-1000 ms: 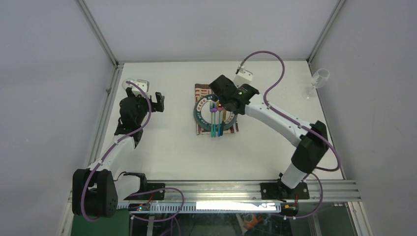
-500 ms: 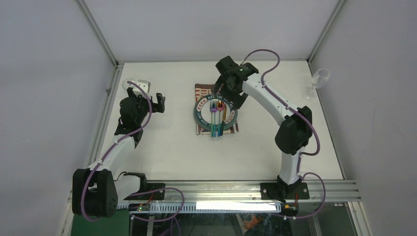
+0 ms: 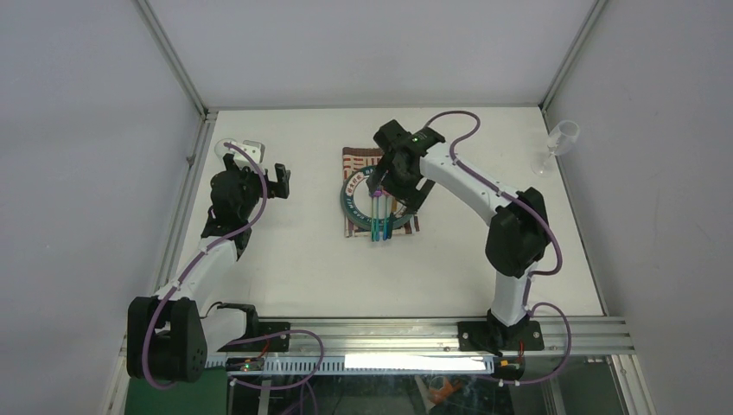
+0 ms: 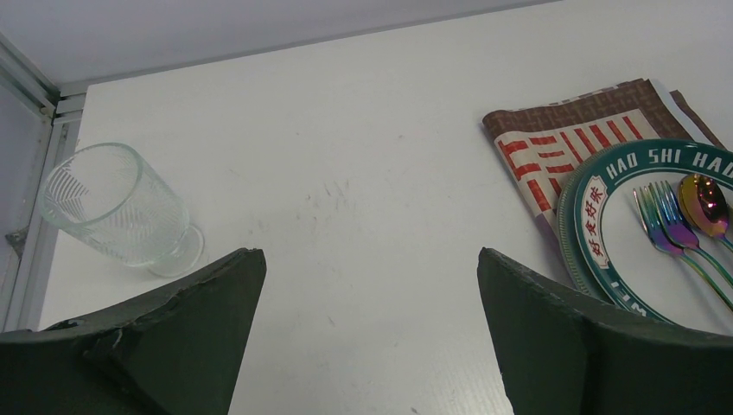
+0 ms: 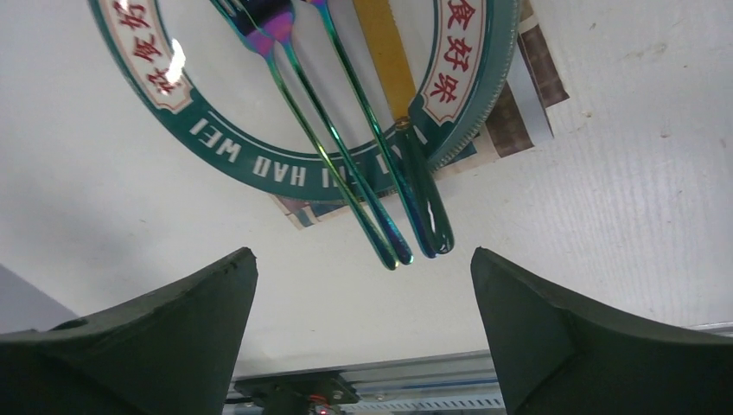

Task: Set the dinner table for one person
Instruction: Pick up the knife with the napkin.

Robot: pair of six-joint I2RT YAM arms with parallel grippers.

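Movement noted: within the last second the right gripper (image 3: 399,192) has gone from the plate's right side out to the far end of the placemat, and has come back over the plate's right half. The left gripper (image 3: 278,180) has not shifted, and no object has been displaced.

Table (image 3: 294,259): the white top fills the whole framed floor of the cell.

Placemat (image 3: 353,156): lies at centre, toward the far side.

Plate (image 3: 344,197): green-rimmed, sits on the placemat and covers most of it.

Cutlery (image 3: 379,216): all of it is bunched on the plate, handles projecting over the near rim.
- Two forks (image 5: 328,147).
- A gold-bowled spoon (image 4: 704,194).
- What looks like a gold-bladed knife (image 5: 385,60).

Tumbler (image 4: 117,207): upright at the far left corner, well apart from the placemat.

Stemmed glass (image 3: 562,138): stands at the far right edge.

Right gripper: jaws spread to their widest with nothing between them, hovering above the cutlery handles.

Left gripper: jaws equally wide and empty, pointed at bare table between tumbler and plate.

Assessment: placemat and plate appear to be in position. Outstanding, in my judgement:
- The cutlery is to be laid out either side of the plate.
- A glass is to be brought to the setting.

I judge the task to be in its early-to-middle stage, with the right gripper placed to start on the cutlery.
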